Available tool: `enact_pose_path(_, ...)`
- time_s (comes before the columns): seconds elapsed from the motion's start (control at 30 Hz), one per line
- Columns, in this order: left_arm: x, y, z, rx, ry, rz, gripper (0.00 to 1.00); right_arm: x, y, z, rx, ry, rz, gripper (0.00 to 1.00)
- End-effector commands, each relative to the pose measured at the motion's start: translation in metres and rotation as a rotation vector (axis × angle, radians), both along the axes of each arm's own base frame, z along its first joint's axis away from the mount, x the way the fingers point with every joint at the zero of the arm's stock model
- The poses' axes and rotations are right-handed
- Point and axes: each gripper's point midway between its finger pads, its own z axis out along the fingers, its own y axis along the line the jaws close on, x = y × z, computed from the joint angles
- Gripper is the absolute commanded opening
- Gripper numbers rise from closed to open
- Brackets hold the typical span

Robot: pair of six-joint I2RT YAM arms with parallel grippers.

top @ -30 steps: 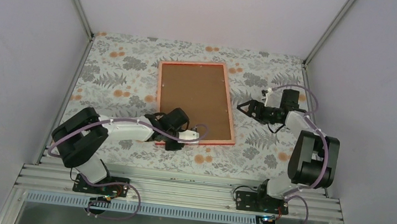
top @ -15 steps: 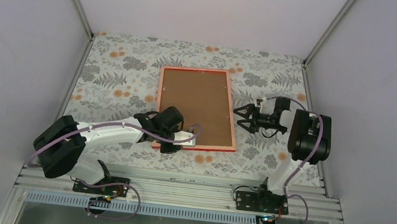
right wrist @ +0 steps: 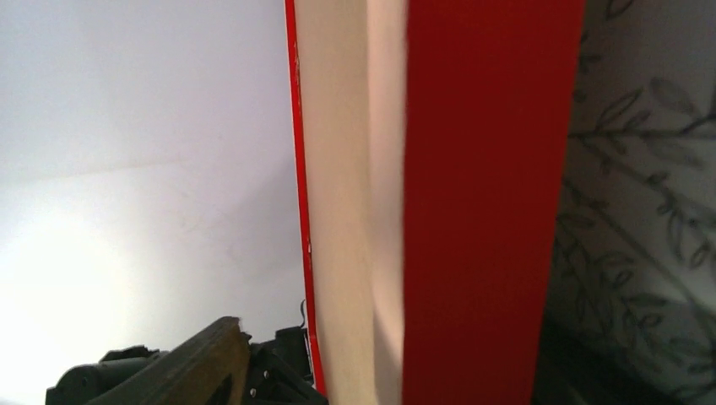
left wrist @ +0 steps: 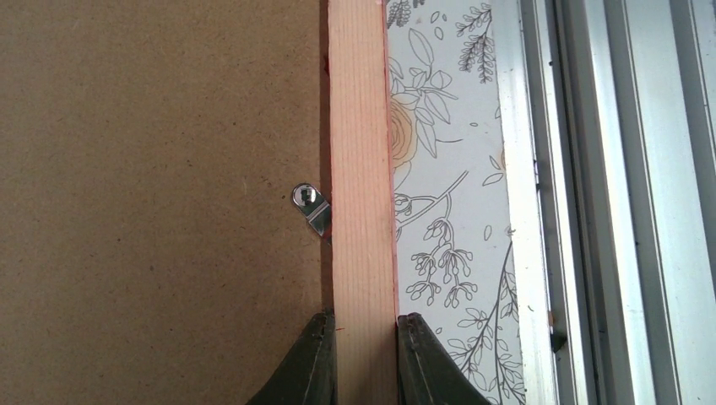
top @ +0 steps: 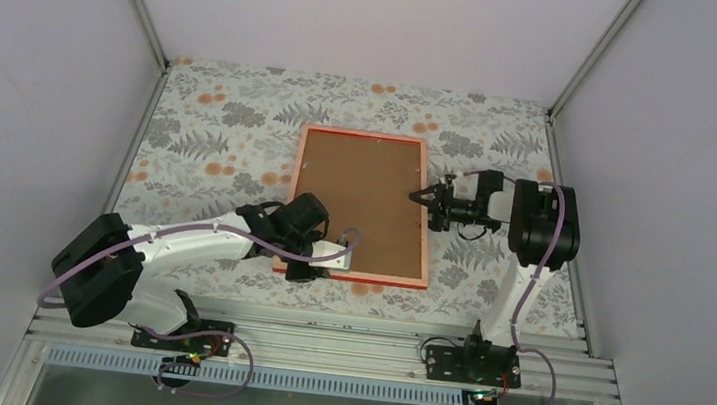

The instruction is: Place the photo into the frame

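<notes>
Top view. Frame [top: 368, 135] lies back up at the desk's [top: 220, 138] middle, its near rail close to the near edge. Brown board [top: 359, 203] fills it. Photo not seen in any view; cannot tell if it sits under the board. Left fingers [top: 344, 254] are on the near rail by the near-left corner. Right fingers [top: 428, 194] are at the right rail, spread.

Left wrist. 2 fingers [left wrist: 317, 363] clenched on the pale rail [left wrist: 363, 169], 1 on each side, touching. A metal clip [left wrist: 312, 207] reaches from the rail onto the board [left wrist: 152, 211].

Right wrist. Red rail [right wrist: 490, 169] fills the view, its edge on. 1 finger [right wrist: 203, 363] shows, standing just off the pale back side, and the other is hidden. Read as released and astride the rail, with no grip made.

Step, as judged: taking a 2-arm hold on the closed frame, probably to lift or turn it. Next move needs the right fingers to close squarely on the rail, then both arms to move together so the frame does not twist or slip.
</notes>
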Motion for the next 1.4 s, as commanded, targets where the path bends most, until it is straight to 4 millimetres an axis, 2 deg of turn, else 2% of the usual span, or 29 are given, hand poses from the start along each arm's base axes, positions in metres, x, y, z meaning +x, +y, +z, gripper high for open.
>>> enact_pose_path(0.0,-0.003,-0.016,0.023,-0.108,-0.059,-0.084,0.02,0.008,0.005,-0.006,0.028,0.040,0.001,0.64)
enact_pose_path(0.17,0.001,-0.015,0.021,-0.095,-0.081,-0.070,0.02,0.007,0.007,-0.003,0.031,0.044,0.006,0.44)
enact_pose_path(0.27,0.008,-0.013,0.020,-0.079,-0.111,-0.047,0.03,0.008,0.007,0.006,0.014,0.012,0.010,0.31)
enact_pose_path(0.4,0.018,-0.009,0.022,-0.052,-0.157,-0.020,0.04,0.010,0.004,0.027,-0.025,-0.059,0.006,0.19)
enact_pose_path(0.5,0.028,-0.004,0.025,-0.034,-0.197,-0.003,0.09,0.013,0.002,0.047,-0.056,-0.131,0.001,0.05)
enact_pose_path(0.6,0.041,0.000,0.038,-0.032,-0.233,0.020,0.32,0.018,-0.002,0.070,-0.083,-0.202,-0.008,0.04)
enact_pose_path(0.67,0.055,0.003,0.052,-0.041,-0.258,0.048,0.48,0.021,-0.004,0.093,-0.084,-0.255,-0.015,0.04)
enact_pose_path(0.8,0.098,0.014,0.093,-0.085,-0.308,0.167,0.75,0.028,-0.008,0.141,-0.109,-0.387,-0.023,0.04)
enact_pose_path(0.93,0.142,0.029,0.127,-0.125,-0.345,0.305,0.96,0.030,-0.011,0.203,-0.147,-0.569,-0.036,0.04)
enact_pose_path(0.97,0.152,0.034,0.133,-0.131,-0.352,0.344,1.00,0.031,-0.012,0.215,-0.163,-0.607,-0.039,0.04)
enact_pose_path(1.07,0.180,0.051,0.151,-0.162,-0.358,0.463,1.00,0.031,-0.015,0.251,-0.226,-0.741,-0.044,0.04)
enact_pose_path(1.3,0.227,0.099,0.179,-0.263,-0.279,0.734,1.00,0.031,-0.029,0.306,-0.467,-1.017,-0.058,0.04)
enact_pose_path(1.37,0.237,0.115,0.189,-0.303,-0.261,0.804,1.00,0.032,-0.033,0.327,-0.525,-1.099,-0.064,0.04)
